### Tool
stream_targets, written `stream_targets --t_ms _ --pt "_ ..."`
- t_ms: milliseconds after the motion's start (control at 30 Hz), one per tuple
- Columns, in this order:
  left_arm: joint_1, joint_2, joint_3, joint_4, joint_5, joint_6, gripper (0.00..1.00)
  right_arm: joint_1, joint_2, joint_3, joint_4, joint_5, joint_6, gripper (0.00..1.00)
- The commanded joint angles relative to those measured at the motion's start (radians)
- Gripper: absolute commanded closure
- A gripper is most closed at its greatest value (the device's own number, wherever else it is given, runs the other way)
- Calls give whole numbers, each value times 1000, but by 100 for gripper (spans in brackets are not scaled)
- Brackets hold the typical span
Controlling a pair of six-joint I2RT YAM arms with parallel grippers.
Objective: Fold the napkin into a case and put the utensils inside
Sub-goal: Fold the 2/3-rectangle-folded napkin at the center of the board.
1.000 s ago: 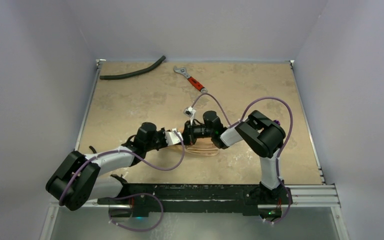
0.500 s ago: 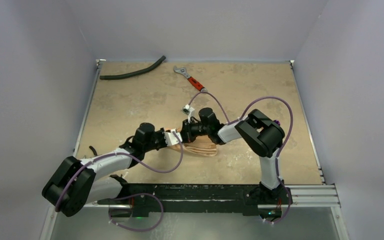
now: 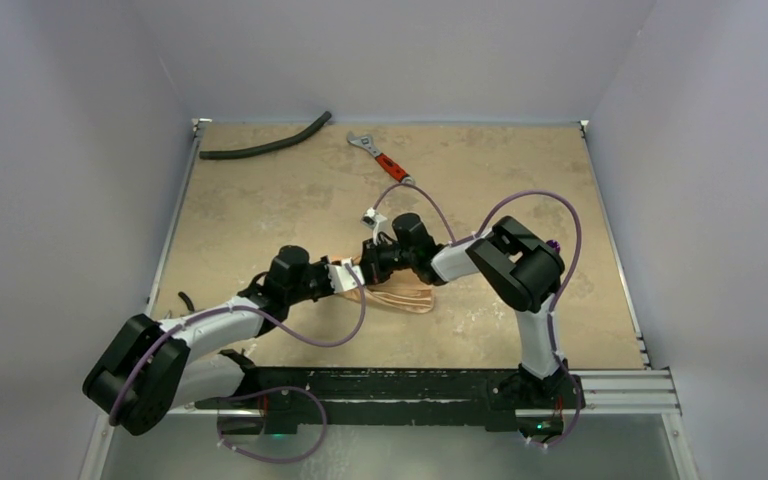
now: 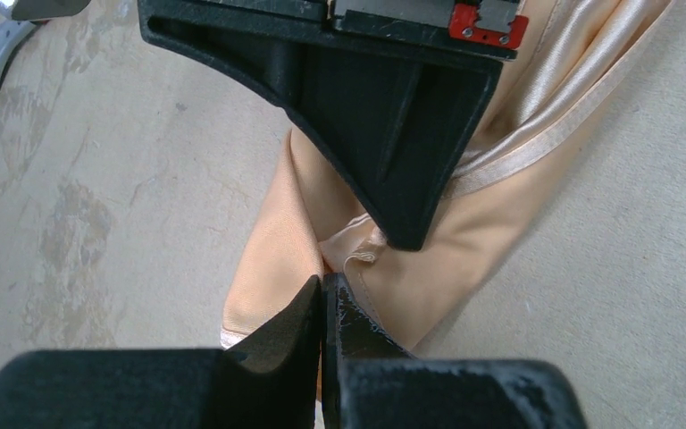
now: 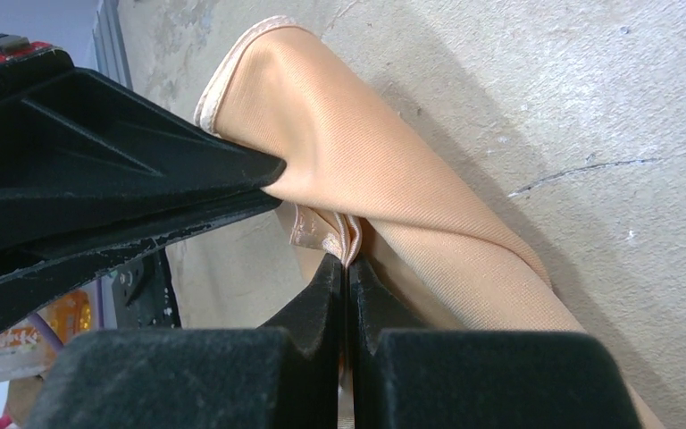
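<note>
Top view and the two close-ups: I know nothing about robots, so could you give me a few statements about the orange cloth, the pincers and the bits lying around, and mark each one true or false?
1. The left pincer and the right pincer are both shut on the napkin. True.
2. The napkin lies spread out flat. False: it is gathered into narrow folds between the two pincers.
3. The red-handled wrench rests on the napkin. False: it lies apart from it, on the far part of the table.
4. The black hose lies near the table's far left corner. True.
</note>
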Motion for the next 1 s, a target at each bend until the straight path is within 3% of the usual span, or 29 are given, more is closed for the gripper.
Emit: stream_targets --t_ms 0,200,967 --pt "-5 -28 13 5 63 -1 100 -4 -3 43 -115 61 -18 100" --pt "-8 -22 10 -5 61 13 100 -4 -26 96 -203 81 -20 100" --pt "-14 10 6 -12 73 38 100 21 -4 209 -216 -35 -36 100"
